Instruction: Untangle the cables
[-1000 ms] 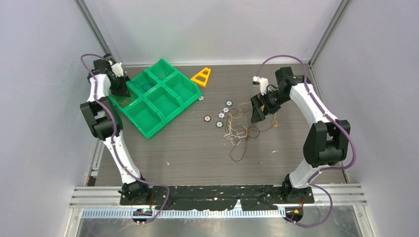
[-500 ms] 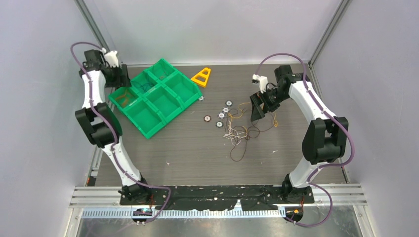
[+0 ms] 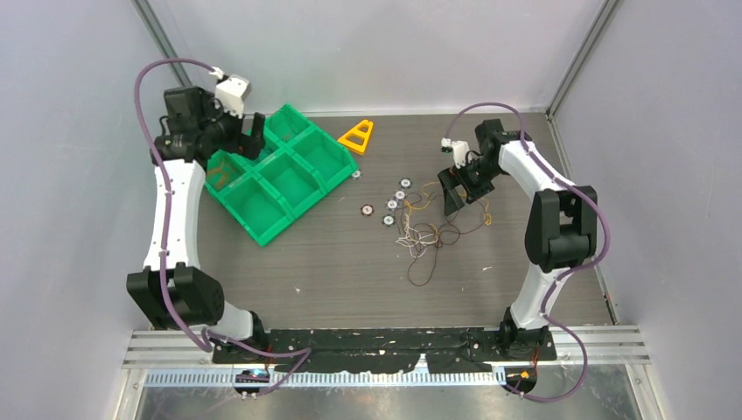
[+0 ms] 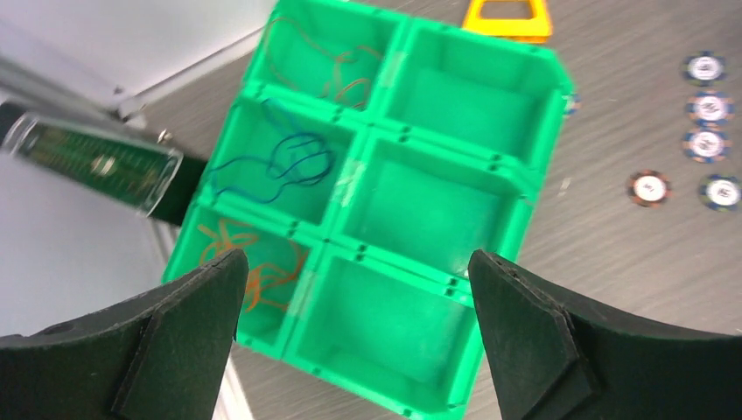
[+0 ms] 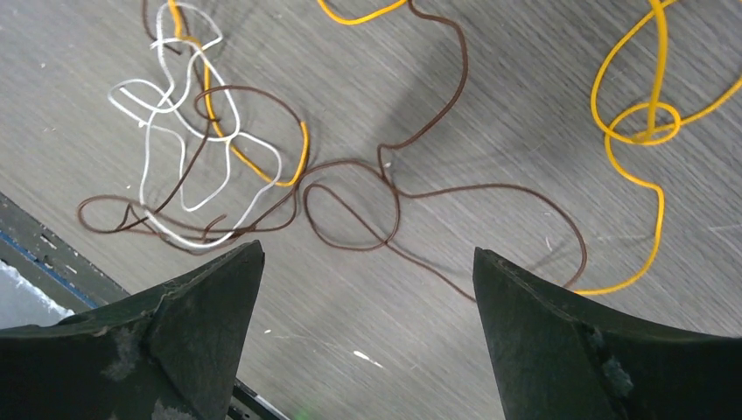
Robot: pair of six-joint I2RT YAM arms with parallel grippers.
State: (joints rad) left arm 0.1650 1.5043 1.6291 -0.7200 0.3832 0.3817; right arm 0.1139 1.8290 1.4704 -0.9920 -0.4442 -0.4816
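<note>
- Mostly, the cables (image 3: 426, 232) lie in a loose tangle on the desk (image 3: 332, 280), right of its middle.
- The right hand (image 3: 452, 194) hovers over the far right part of that tangle. Its fingers are spread wide with nothing between them.
- From the right wrist, a dark brown wire (image 5: 350, 206) loops across the middle of the view.
- At the left it crosses a white wire (image 5: 166, 140) and a short orange-yellow piece.
- A yellow wire (image 5: 652, 114) curls into a small ring at the right, apart from the white one.
- No wire there touches either finger, as far as that view shows.
- The left hand (image 3: 252, 138) hangs above the far left part of a green tray (image 3: 306, 203), fingers spread wide and holding nothing.
- The tray has six compartments, in two rows of three, and sits at an angle on the left half of the desk.
- From the left wrist, the row on the left of that view holds one cable per compartment: a brown cable (image 4: 337, 74) farthest, a blue cable (image 4: 284, 162) in the middle, and an orange cable (image 4: 258, 271) nearest.
- Six small ringed discs (image 3: 385, 206) lie between the tray and the tangle, the nearest just beside the wires.
- A yellow triangle (image 3: 357, 136) sits near the tray's far right corner, well apart from the tangle.
</note>
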